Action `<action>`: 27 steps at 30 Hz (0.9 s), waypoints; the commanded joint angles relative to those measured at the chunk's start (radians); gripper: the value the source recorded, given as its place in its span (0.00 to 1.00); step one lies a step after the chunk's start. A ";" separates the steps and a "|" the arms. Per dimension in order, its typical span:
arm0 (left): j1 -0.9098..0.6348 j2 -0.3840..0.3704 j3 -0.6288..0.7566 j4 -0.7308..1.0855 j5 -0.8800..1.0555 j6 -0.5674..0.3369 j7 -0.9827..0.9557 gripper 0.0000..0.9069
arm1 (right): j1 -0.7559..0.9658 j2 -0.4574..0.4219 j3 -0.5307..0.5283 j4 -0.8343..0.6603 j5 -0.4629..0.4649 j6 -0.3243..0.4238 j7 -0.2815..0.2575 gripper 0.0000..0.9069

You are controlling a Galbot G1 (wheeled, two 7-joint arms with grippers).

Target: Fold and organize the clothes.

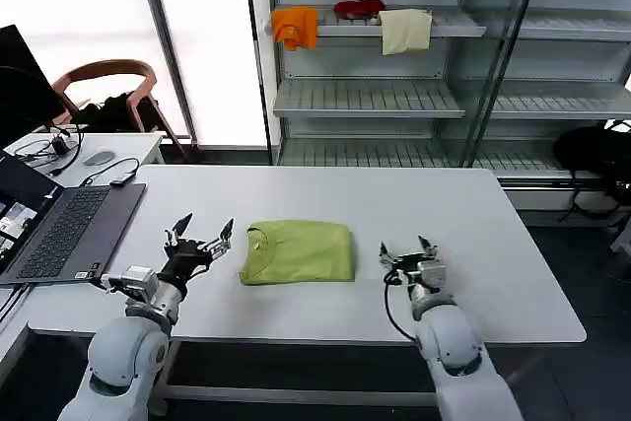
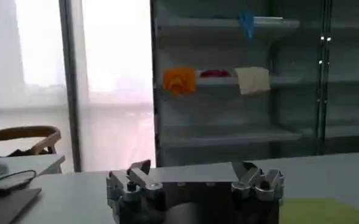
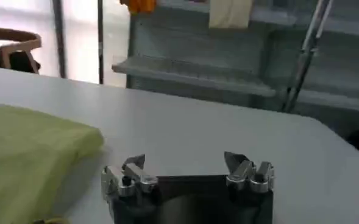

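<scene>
White table (image 1: 513, 273) is lying bare under both my claws: the left claw (image 1: 202, 234) and the right claw (image 1: 406, 251) are hovering released, flanking the folded shirt (image 1: 299, 251) sitting near between them. It is looking thin, limp and light, so I am favouring pinching its doubled edges.

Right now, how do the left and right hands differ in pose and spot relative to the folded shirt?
The left hand sits on the collar side of the green T-shirt, its fingers spread wide; the right hand sits off the opposite edge with an equally wide opening. The left hand is angled toward the shirt; the right hand points away from the robot, along the white table. Both are open, empty and not touching the shirt.
</scene>
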State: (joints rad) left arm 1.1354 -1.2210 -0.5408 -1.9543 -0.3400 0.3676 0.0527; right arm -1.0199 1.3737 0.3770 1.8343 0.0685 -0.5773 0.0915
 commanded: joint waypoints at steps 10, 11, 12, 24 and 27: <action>-0.018 0.007 -0.053 0.096 -0.194 -0.040 -0.022 1.00 | -0.037 -0.225 0.230 0.001 0.010 0.114 -0.020 1.00; -0.019 0.007 -0.054 0.100 -0.197 -0.040 -0.024 1.00 | -0.035 -0.221 0.232 0.000 0.008 0.117 -0.031 1.00; -0.021 0.007 -0.057 0.103 -0.196 -0.040 -0.029 1.00 | -0.034 -0.219 0.233 0.000 0.003 0.120 -0.037 1.00; -0.043 0.061 -0.098 0.178 -0.171 -0.053 -0.009 1.00 | -0.025 -0.197 0.209 0.022 0.004 0.099 -0.065 1.00; -0.051 0.073 -0.106 0.216 -0.170 -0.065 0.001 1.00 | -0.020 -0.193 0.218 0.029 0.051 0.084 -0.111 1.00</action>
State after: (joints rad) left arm 1.0975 -1.1825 -0.6278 -1.8247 -0.4911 0.3180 0.0384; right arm -1.0421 1.1938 0.5701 1.8545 0.0676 -0.4886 0.0386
